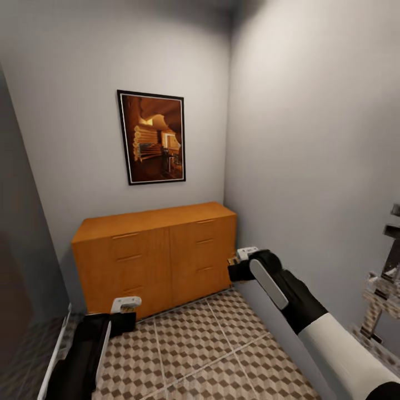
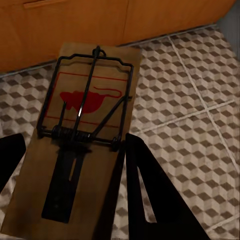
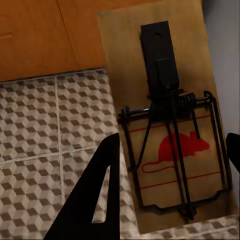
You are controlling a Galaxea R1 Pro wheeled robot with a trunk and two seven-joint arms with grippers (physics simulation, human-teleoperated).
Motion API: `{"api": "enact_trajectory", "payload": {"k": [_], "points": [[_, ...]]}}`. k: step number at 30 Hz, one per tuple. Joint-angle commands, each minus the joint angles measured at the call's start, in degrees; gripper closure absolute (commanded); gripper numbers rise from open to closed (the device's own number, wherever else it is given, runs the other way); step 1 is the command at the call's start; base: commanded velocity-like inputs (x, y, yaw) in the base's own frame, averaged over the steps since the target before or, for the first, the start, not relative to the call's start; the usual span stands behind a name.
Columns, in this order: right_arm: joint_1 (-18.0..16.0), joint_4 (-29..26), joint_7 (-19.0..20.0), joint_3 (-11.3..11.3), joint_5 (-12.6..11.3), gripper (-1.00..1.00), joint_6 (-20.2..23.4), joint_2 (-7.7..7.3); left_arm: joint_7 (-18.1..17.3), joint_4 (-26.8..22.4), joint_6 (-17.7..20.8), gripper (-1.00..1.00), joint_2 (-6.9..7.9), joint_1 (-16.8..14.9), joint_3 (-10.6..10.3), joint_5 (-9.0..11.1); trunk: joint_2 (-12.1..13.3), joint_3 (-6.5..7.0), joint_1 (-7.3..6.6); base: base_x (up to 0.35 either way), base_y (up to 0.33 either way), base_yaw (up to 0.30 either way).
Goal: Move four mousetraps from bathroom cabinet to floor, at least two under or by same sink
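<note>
From my head camera I face the cabinet [image 1: 155,255], set against the back wall in the corner with a framed picture [image 1: 151,137] above it. Its doors and drawers all look shut. My left tool [image 1: 125,305] sits at about 7 o'clock in the picture, low over the bathroom floor [image 1: 200,350] just in front of the cabinet's base. My right tool [image 1: 246,254] is at about 4 o'clock, beside the cabinet's right end near the side wall. Something pale shows at each tip, too small here to name.

The left wrist camera settles it: a mousetrap [image 2: 80,140] lies flat between my dark fingers [image 2: 145,195], wooden base, black wire bar, a red mouse printed on it. My left tool is clenched on the trap's near end, the far end pointing at about 12 o'clock toward the cabinet front, with cube-patterned tiles beneath. I judge that I hold it level so the wire parts stay up and it can go down flat.

The right wrist camera shows the second mousetrap [image 3: 170,125], gripped the same way between my fingers [image 3: 95,195], its spring end toward the cabinet and the grey wall alongside. My right tool is grasping it, tiles below.

So two traps are in hand, off the floor. I see no sink here, so placing them by one looks to call for a turn away from this corner.
</note>
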Motion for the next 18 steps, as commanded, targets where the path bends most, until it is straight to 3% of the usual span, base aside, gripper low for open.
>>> {"api": "enact_trajectory", "payload": {"k": [1, 6, 9, 11, 14, 18], "points": [[0.81, 1.11, -0.45, 1.89, -0.39, 1.0, 0.07, -0.07, -0.22, 0.67, -1.01, 1.0, -0.05, -0.05, 0.16, 0.47, -0.05, -0.07, -0.04, -0.345, 0.0, 0.0], [2.82, 4.9, -0.32, 7.96, -0.19, 1.0, 0.07, -0.09, 0.55, 3.35, -5.23, 1.0, -0.02, -0.05, 0.18, 2.8, -0.05, -0.07, -0.04, -0.345, 0.0, 0.0], [4.05, 9.49, -0.15, 13.06, -0.16, 1.0, 0.07, -0.03, 1.12, 5.9, -7.22, 1.0, 0.1, -0.05, 0.23, 3.43, -0.05, -0.07, -0.04, -0.345, 0.0, 0.0], [4.57, 11.09, -0.1, 14.35, -0.16, 1.0, -0.07, -0.02, 1.21, 6.62, -7.52, 1.0, 0.12, -0.05, 0.25, 3.52, -0.05, -0.07, -0.04, -0.345, 0.0, 0.0], [6.1, 15.39, 0.12, 16.13, -0.32, 1.0, -4.53, -0.02, 1.38, 9.1, -7.95, 1.0, 0.15, -0.05, 0.26, 3.64, -0.05, -0.07, -0.04, -0.345, 0.0, 0.0], [7.47, 21.1, 0.3, 16.89, -0.26, 1.0, -8.91, 0.07, 1.44, 12.1, -9.35, 1.0, 0.16, -0.05, 0.27, 3.69, -0.05, -0.07, -0.04, -0.345, 0.0, 0.0]]}}
